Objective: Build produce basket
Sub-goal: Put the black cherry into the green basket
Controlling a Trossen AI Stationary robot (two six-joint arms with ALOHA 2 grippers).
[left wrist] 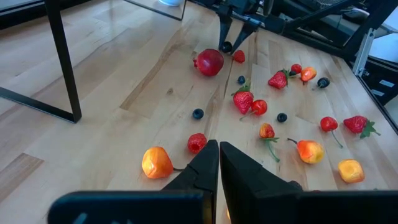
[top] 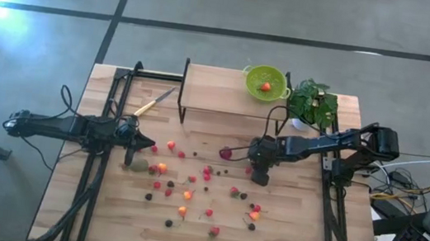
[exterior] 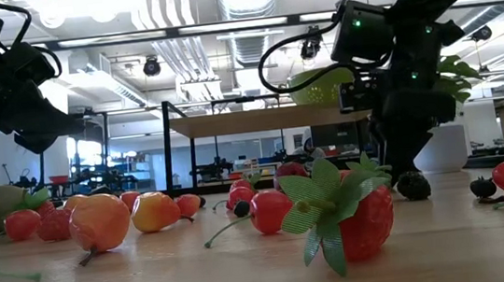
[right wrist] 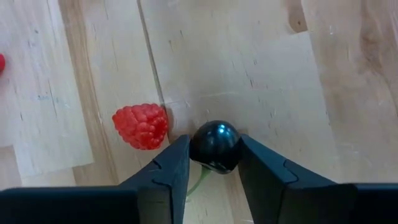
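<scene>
Now the right gripper (right wrist: 214, 163) is clamped on a dark berry (right wrist: 215, 145) beside a raspberry (right wrist: 141, 126), mid-tabletop; the left gripper (left wrist: 219, 163), fingers together, waits near the left edge.

Your lime-green produce basket (top: 266, 82) sits upright on the raised shelf at the far side, holding one red-orange fruit (top: 266, 86). The rest of your produce (top: 187, 194), small red, orange and dark berries, lies scattered over the counter, with the brownish-green oval fruit (top: 138, 164) at the left.
</scene>
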